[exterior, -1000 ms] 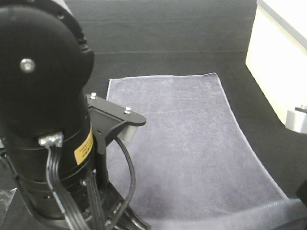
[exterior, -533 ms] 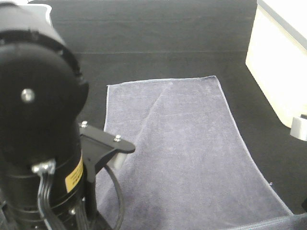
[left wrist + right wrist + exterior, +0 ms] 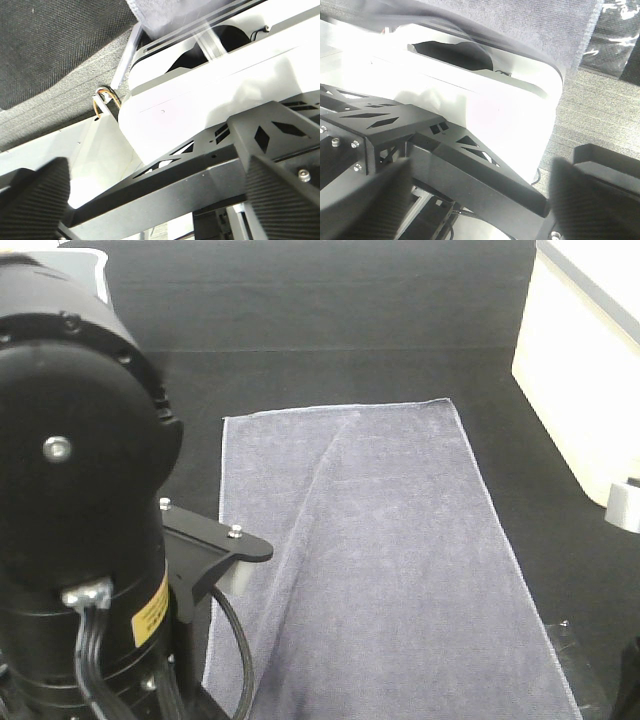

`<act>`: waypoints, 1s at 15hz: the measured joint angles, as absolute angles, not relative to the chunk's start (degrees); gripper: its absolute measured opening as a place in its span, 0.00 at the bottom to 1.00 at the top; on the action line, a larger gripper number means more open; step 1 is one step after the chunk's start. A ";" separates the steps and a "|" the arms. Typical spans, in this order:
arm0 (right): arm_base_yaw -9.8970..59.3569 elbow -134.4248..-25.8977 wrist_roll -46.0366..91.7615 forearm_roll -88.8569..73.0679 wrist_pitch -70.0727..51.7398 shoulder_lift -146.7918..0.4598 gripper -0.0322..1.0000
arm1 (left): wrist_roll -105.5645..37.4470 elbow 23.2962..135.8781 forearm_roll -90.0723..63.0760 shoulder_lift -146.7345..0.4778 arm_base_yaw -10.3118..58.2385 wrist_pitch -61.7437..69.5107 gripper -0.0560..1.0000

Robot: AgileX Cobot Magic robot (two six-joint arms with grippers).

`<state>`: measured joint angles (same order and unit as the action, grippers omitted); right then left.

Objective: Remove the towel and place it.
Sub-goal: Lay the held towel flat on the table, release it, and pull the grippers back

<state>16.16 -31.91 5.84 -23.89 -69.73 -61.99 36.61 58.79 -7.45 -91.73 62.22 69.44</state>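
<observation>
The grey-lavender towel [image 3: 400,560] lies spread on the black table [image 3: 350,350], with a long crease running from its far edge toward the near left. Its near end runs out of the exterior high view. My left arm [image 3: 80,500] fills the left foreground there and hides its own gripper. In the left wrist view the left gripper [image 3: 160,200] is open with nothing between its fingers, and a strip of towel [image 3: 165,12] shows beyond the white machine frame [image 3: 200,95]. My right gripper [image 3: 480,200] is open and empty too, with the towel [image 3: 530,20] lying past it.
A cream box [image 3: 590,350] stands at the right edge of the table. A small grey part [image 3: 626,505] pokes in at the right edge. A white object [image 3: 85,255] shows at the far left corner. Bare black cloth surrounds the towel.
The towel's raised near edge has dropped out of view and the towel has slid nearer, gaining a long crease. The left arm has sunk lower. Both grippers have let go.
</observation>
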 joint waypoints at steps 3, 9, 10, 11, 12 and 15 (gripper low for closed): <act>16.16 -32.60 5.84 -23.89 -69.73 -61.99 0.78 | 35.41 58.79 -7.33 -91.73 62.22 68.53 0.94; 16.16 -43.49 5.84 -22.23 -68.53 -62.34 0.63 | 35.18 62.68 4.58 -91.73 60.39 65.83 0.82; 16.16 -45.78 5.84 -21.94 -68.35 -62.97 0.59 | 35.18 64.46 6.07 -91.73 58.56 65.60 0.80; 16.16 -48.59 5.84 -21.89 -68.07 -64.11 0.55 | 35.18 66.41 7.22 -91.73 56.15 65.43 0.79; 16.16 -51.28 5.84 -21.83 -67.09 -65.55 0.52 | 35.18 67.95 7.68 -91.73 53.34 64.74 0.78; 16.16 -59.01 5.84 -21.83 -64.97 -70.82 0.50 | 34.32 71.10 7.79 -91.73 44.52 60.96 0.75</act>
